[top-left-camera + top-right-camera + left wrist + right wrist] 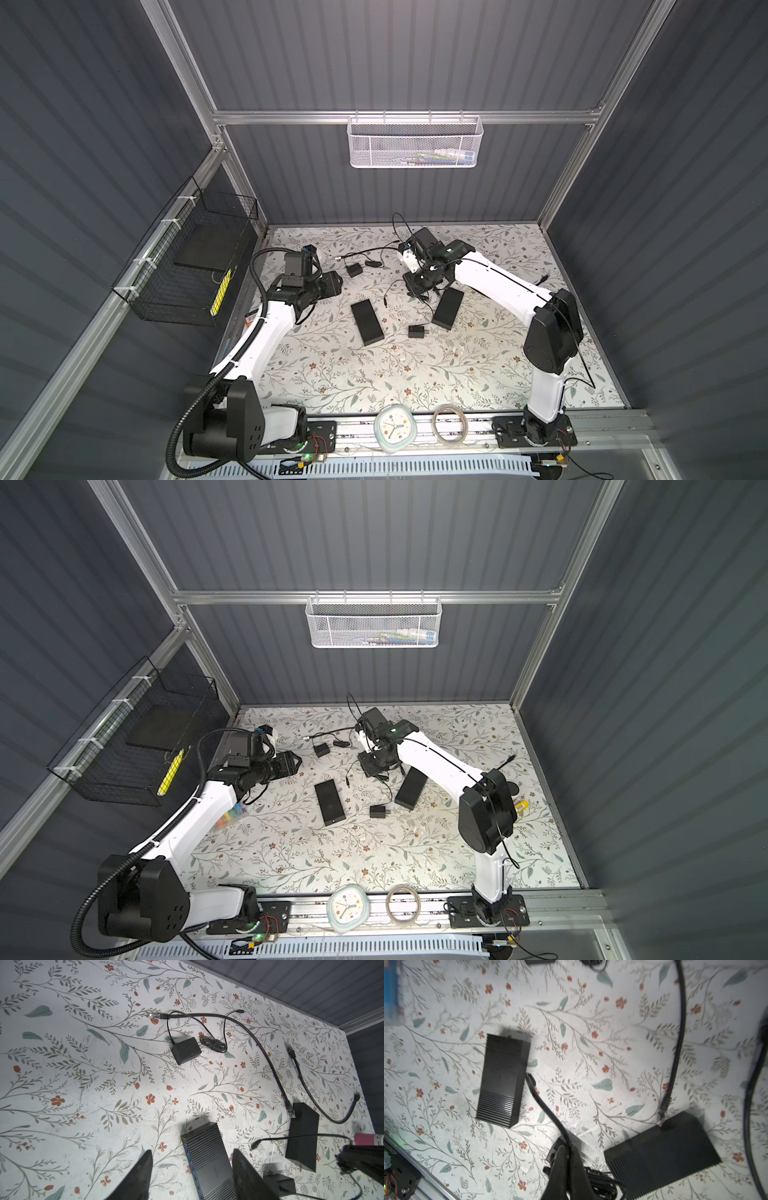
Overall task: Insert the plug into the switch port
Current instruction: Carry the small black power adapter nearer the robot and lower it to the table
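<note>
The flat black box with a blue strip (367,323) (329,802) (207,1163) (504,1080) lies mid-table. Its switch port cannot be made out in any view. My right gripper (417,289) (376,769) (568,1148) is shut on a thin black cable just right of this box. The cable's plug (386,302) (347,782) (253,1146) (530,1076) sticks out free beside the box's long side away from the blue strip, not touching it. My left gripper (337,284) (297,764) (192,1152) hovers open and empty, left of the box.
A second black box (448,308) (662,1157) lies right of my right gripper, a thick cable's clear connector (292,1112) at its edge. Two small adapters (354,270) (416,331) and loose cables (214,1044) lie around. A clock (395,428) and tape ring (450,424) sit on the front rail.
</note>
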Robot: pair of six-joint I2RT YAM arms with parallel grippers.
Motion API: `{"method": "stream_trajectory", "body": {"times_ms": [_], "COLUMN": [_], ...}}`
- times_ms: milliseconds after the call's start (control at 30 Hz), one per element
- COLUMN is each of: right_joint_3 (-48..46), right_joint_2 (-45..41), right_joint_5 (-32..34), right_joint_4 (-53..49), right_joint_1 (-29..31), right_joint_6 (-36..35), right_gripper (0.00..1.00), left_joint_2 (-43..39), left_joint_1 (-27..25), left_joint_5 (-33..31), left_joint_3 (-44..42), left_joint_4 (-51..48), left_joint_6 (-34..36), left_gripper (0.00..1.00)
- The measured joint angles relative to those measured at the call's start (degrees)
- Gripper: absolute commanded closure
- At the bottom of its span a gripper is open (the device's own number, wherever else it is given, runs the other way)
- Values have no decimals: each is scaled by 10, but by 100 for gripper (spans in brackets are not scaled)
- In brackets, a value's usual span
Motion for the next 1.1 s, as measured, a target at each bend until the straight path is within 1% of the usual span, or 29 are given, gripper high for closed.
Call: {"method": "stream_trajectory", "body": {"times_ms": [133,233,267,300,333,400,433,567,700,767,900,1033,1100], "right_joint_3": [-50,-89,-99,-108,-114,-118,-118,-118,-114,-107,-100,-110,-123], "right_joint_2": [0,0,0,0,0,0,0,-17,-61,-66,-30,25,33], "right_joint_5": [10,23,26,28,30,35,38,39,19,8,-10,-17,-17], "right_joint_4": [12,17,17,15,13,7,4,-7,-7,-3,16,30,33], "right_joint_1": [-2,-7,-8,-9,-11,-13,-13,-11,1,15,46,59,63], "right_joint_6": [12,18,16,20,18,13,10,-7,-24,-31,-34,-29,-26], "right_gripper": [100,81,72,60,50,41,39,38,39,40,44,51,54], "left_joint_2": [15,30,34,37,39,41,42,43,46,47,48,48,48], "left_joint_1": [0,0,0,0,0,0,0,0,0,0,0,0,0], "left_joint_5": [9,17,18,21,24,27,29,32,38,41,44,45,45], "left_joint_3": [0,0,0,0,0,0,0,0,0,0,-1,-2,-2], "left_joint_4": [7,8,9,9,10,14,16,23,31,34,34,33,33], "left_joint_6": [0,-2,-3,-4,-6,-9,-11,-14,-17,-19,-21,-21,-21], "left_gripper": [39,39,39,39,40,39,40,39,40,40,40,40,40]}}
